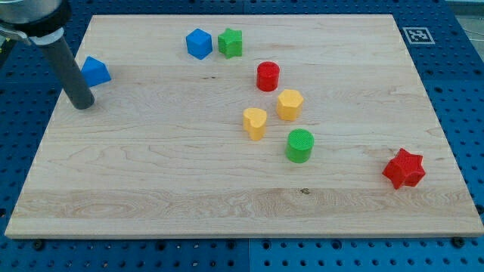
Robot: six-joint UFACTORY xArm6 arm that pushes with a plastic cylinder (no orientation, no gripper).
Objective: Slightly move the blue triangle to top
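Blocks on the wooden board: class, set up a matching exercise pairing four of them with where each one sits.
Column one:
1. blue triangle
2. red star
3. green star
4. green cylinder

Column two:
A. the view's lower right, alone
B. just below the two yellow blocks
C. the view's left edge, beside my tip
D. the view's top, right of the blue cube

Pairs: 1-C, 2-A, 3-D, 4-B

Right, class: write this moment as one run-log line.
tip: just below-left of blue triangle | triangle: near board's left edge | contact: cannot tell | push to top: not visibly begun
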